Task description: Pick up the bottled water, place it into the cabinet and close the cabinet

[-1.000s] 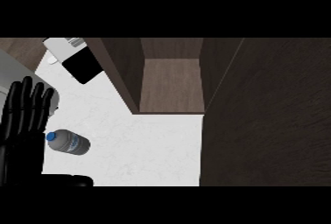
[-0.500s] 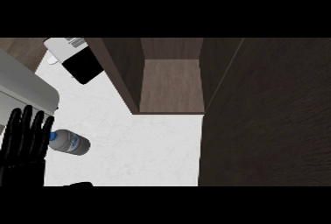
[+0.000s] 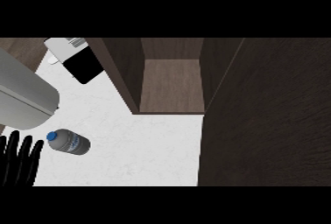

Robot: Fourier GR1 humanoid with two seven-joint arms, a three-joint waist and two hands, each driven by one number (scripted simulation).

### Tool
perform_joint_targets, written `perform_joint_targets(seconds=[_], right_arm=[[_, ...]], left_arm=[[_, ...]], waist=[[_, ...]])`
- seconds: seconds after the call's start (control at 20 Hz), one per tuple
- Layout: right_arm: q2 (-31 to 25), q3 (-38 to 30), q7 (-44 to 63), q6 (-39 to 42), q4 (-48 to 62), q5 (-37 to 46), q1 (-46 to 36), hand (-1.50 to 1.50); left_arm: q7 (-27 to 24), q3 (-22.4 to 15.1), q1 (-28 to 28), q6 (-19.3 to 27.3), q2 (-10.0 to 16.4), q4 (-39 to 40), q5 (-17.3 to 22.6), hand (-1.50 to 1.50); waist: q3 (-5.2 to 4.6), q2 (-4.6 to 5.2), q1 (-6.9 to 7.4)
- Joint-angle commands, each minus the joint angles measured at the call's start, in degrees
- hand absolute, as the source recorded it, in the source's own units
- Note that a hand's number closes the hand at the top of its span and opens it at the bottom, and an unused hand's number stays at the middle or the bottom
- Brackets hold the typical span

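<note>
The left hand is seen at the lower left edge of the head view, with its fingers held straight and slightly spread, pointing up the view. Nothing is held by them: they are open, and no thing is enclosed.

The bottle is found lying on its side on the white tabletop, just to the right of the fingers. Its blue cap is turned toward the hand, and a thin strip of tabletop can be made out between the cap and the nearest finger, so the two are judged close but apart.

The cabinet is placed further up the view and to the right, well apart from the bottle. It is shown open, with its brown floor exposed, and its dark door is seen swung out along the right side.

A large grey rounded shape is seen at the left edge above the bottle; what it is cannot be told. A black flat object is seen near the cabinet's left wall.
</note>
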Motion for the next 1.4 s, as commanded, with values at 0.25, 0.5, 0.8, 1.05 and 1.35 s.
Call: perform_joint_targets(seconds=[0.25,0.5,0.8,1.05,1.35], right_arm=[[-0.56,-0.17,-4.56,3.36,0.73,-0.28,4.17,-1.5],[-0.36,-0.36,-4.6,2.62,2.17,0.2,2.68,-1.5],[0.36,3.44,-7.87,2.97,2.43,4.94,4.76,-1.5],[-1.27,0.68,-9.81,4.83,3.06,2.17,7.42,-1.5],[-1.62,1.97,-11.25,5.95,2.4,1.23,8.87,-1.5]], left_arm=[[-7.8,2.73,5.65,-5.61,-0.13,3.04,2.92,-1.5],[-10.37,8.19,5.01,-7.5,0.52,5.6,5.92,-1.5],[-12.61,9.38,1.13,-5.78,-0.34,12.32,4.61,-1.5],[-14.76,17.51,4.16,-13.2,3.73,13.93,10.11,-1.5],[-18.24,18.14,-2.78,-13.24,3.28,25.85,5.46,-1.5]], waist=[[0.0,0.01,-0.06],[0.0,0.06,0.0],[-0.01,0.09,-0.19],[0.0,0.04,0.0],[0.0,0.1,-0.31]])
